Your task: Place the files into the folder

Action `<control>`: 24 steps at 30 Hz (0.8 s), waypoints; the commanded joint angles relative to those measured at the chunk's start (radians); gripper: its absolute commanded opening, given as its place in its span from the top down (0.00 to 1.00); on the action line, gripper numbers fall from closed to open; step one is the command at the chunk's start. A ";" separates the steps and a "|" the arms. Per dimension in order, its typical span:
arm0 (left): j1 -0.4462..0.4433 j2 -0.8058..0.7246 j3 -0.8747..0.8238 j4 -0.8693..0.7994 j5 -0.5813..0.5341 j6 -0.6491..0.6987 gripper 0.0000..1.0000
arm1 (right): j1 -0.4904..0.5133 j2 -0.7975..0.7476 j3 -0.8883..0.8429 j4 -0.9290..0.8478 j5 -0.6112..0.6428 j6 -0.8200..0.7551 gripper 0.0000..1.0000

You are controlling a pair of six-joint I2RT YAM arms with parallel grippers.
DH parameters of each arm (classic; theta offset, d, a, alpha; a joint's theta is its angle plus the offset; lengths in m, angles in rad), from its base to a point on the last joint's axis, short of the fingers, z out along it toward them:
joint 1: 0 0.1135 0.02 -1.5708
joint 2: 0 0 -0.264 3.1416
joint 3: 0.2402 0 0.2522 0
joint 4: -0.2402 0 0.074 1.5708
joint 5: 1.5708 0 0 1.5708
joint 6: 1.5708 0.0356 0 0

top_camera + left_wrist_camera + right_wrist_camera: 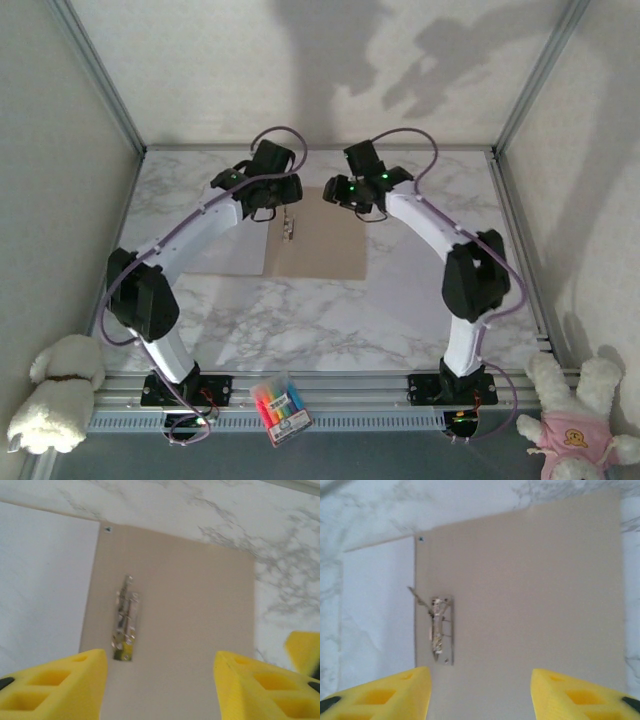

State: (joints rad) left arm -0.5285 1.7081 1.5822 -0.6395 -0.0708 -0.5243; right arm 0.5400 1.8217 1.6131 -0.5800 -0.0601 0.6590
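Marble tabletop point(300, 320) bears folder point(325, 250), files point(235, 258) apparently alongside.

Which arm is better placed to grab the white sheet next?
Right. The files lie right of the folder, and the open right gripper hovers nearer that edge. The left gripper is farther from it.

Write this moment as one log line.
left gripper: open, above folder | right gripper: open, above folder | paper: flat, right of folder, not inside | clip: on folder
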 commanded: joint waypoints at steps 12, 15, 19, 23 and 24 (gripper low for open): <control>-0.245 -0.016 -0.089 0.211 0.131 -0.089 0.32 | -0.205 -0.731 -0.652 -0.145 0.035 0.101 0.27; -0.283 0.057 -0.061 0.220 0.135 -0.082 0.29 | -0.288 -0.858 -0.773 -0.174 0.012 0.103 0.24; -0.326 0.162 -0.013 0.243 0.167 -0.054 0.24 | -0.385 -0.988 -0.910 -0.189 -0.005 0.116 0.21; -0.353 0.281 0.050 0.241 0.173 -0.036 0.20 | -0.463 -1.047 -1.006 -0.192 0.004 0.113 0.20; -0.357 0.314 0.069 0.241 0.182 -0.032 0.20 | -0.492 -1.050 -1.027 -0.185 -0.003 0.105 0.19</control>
State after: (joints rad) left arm -0.8707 1.9629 1.5932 -0.4145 0.0872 -0.5804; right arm 0.0933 0.7849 0.6323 -0.7540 -0.0528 0.7601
